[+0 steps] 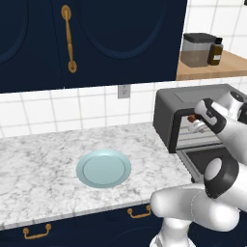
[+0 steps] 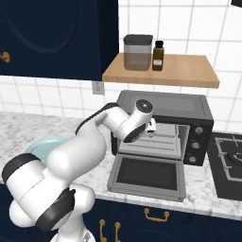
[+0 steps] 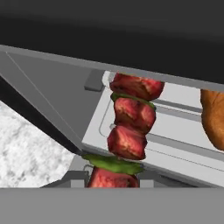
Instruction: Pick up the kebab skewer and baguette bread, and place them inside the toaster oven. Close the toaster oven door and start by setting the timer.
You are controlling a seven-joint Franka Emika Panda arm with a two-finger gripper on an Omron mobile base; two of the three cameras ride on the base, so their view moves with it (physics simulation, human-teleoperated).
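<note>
Glossy white rounded arm [image 2: 80, 156] segments, dark grey-black joint bands, smooth casing.

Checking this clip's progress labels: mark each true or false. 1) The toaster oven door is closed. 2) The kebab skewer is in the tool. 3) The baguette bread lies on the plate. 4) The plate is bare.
1) False: the toaster oven door hangs open, flat.
2) True: the tool is shut on the kebab skewer at the toaster oven mouth.
3) False: the baguette bread sits inside, on the rack.
4) True: the plate holds nothing.
</note>
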